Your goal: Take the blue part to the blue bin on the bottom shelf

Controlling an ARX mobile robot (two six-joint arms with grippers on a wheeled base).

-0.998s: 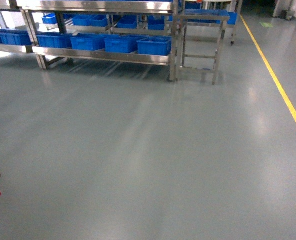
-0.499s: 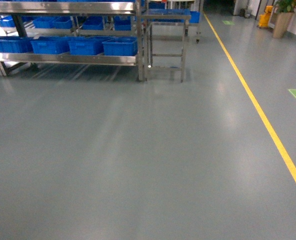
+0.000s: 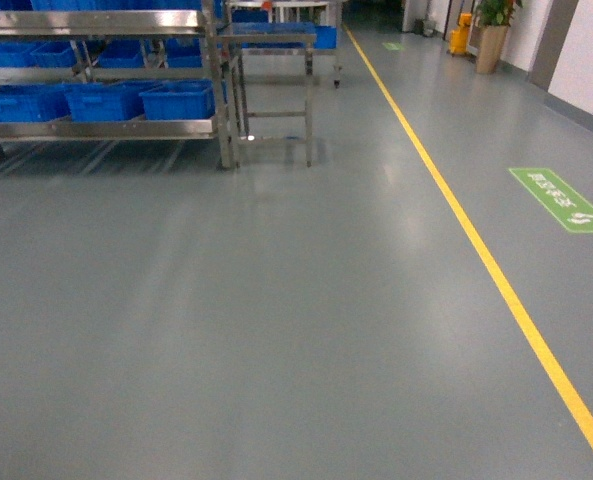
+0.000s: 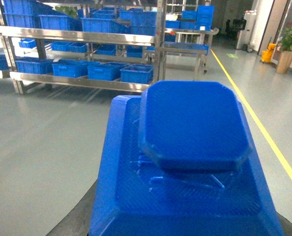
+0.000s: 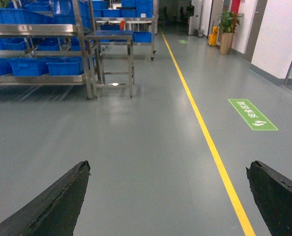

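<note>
The blue part [image 4: 190, 147] fills the left wrist view, carried up close, though whether the left pincer grips it I cannot tell; the right pincer [image 5: 168, 196] is spread wide and empty over the floor [image 3: 276, 320]; the bottom shelf [image 3: 96, 128], lined with blue bins [image 3: 106, 100], stands well apart

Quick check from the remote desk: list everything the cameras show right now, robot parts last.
blue part: one, blue, filling the left wrist view, apparently carried.
blue bins: several, blue, on the rack tiers.
bottom shelf: one, steel, far left, holding bins.
small steel table: one, beside the rack's right end.
yellow line: one, along the floor on the right.
green floor sign: one, right of the line.
potted plant: one, far right.
right end effector: black fingers wide apart, empty.
left end effector: fingers hidden.
</note>
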